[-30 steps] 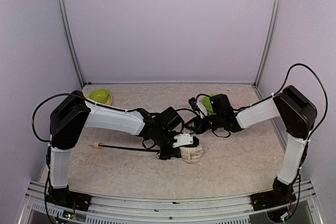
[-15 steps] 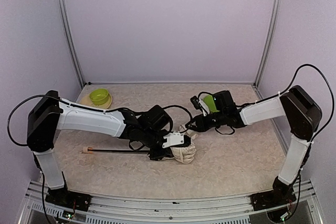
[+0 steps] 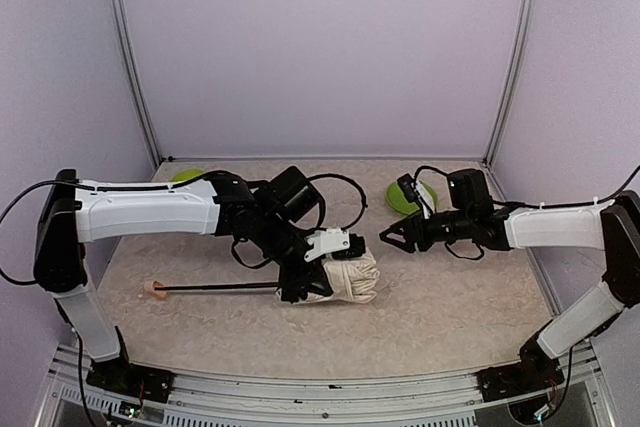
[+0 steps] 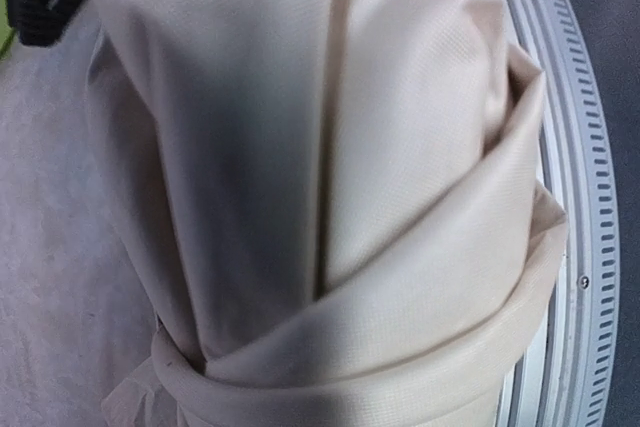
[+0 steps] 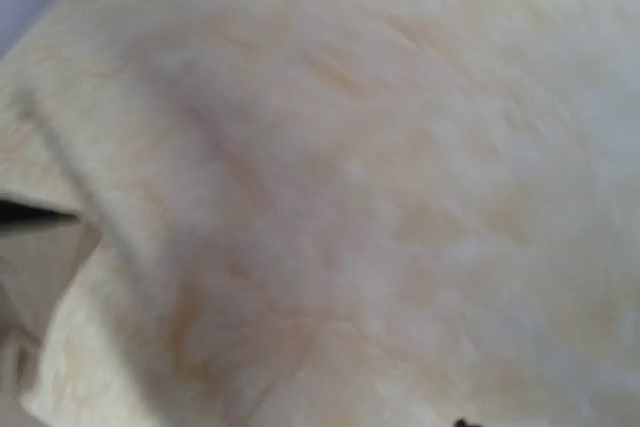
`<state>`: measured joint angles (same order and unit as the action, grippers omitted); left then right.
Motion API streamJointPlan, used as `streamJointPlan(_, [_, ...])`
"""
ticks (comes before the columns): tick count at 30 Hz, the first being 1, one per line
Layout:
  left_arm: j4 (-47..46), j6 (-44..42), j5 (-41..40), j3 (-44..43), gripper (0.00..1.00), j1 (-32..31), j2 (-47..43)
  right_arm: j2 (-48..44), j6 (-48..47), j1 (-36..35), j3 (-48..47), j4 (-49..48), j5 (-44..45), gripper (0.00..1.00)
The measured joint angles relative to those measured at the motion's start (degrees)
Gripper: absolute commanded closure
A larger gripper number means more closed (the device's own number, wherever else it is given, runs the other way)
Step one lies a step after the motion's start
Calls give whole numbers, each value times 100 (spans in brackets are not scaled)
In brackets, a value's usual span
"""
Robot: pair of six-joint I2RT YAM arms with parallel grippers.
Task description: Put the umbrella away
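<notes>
Top external view first: the compact folding umbrella with the cream-beige fabric canopy (image 3: 350, 279) is held up above the beige speckled table (image 3: 450, 317), a bit nearer the front edge than the back wall. Its long axis runs side to side. The thin black shaft (image 3: 220, 288) pokes out toward the robot's left and ends in a small light wooden knob (image 3: 152, 290), and the rolled-up fabric bundle hangs about mid-table.

The left gripper (image 3: 303, 285) is clamped on the shaft end of that bundle. Its wrist camera is basically all cream cloth (image 4: 300, 197), so I'd call that a real hold.

The right gripper (image 3: 385, 237) points at the bundle from the far right – near it, but there's a gap. Its jaws are open, but I can't tell how wide. Its own camera is just blurry fabric (image 5: 350, 197).

So the left arm has the thing, and the right would have to come in toward the near left to reach the free end.

For room, there's bare table to the right and in front. The metal rail at the near edge (image 4: 560, 197) is close, and a lime green round dish (image 3: 403, 199) sits behind the right wrist.
</notes>
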<state>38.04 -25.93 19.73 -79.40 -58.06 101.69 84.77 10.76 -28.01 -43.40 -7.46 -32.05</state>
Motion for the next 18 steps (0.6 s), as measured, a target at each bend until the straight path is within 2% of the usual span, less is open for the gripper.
streamJointPlan(6, [173, 20, 162, -693, 100, 103, -437, -205, -761, -181, 527, -732, -706, 38])
streamJointPlan(8, [256, 17, 164, -876, 100, 114, -511, -98, -872, -223, 741, -1217, -1084, 34])
streamJointPlan(12, [442, 17, 103, -1071, 100, 114, -549, 260, -817, -225, 977, -2306, -1858, 21])
streamJointPlan(14, [531, 17, 57, -1154, 100, 114, -553, 531, -774, -225, 955, -2765, -2133, 20])
streamJointPlan(18, [645, 17, -50, -1281, 100, 114, -590, 807, -848, -219, 892, -2968, -2251, 21])
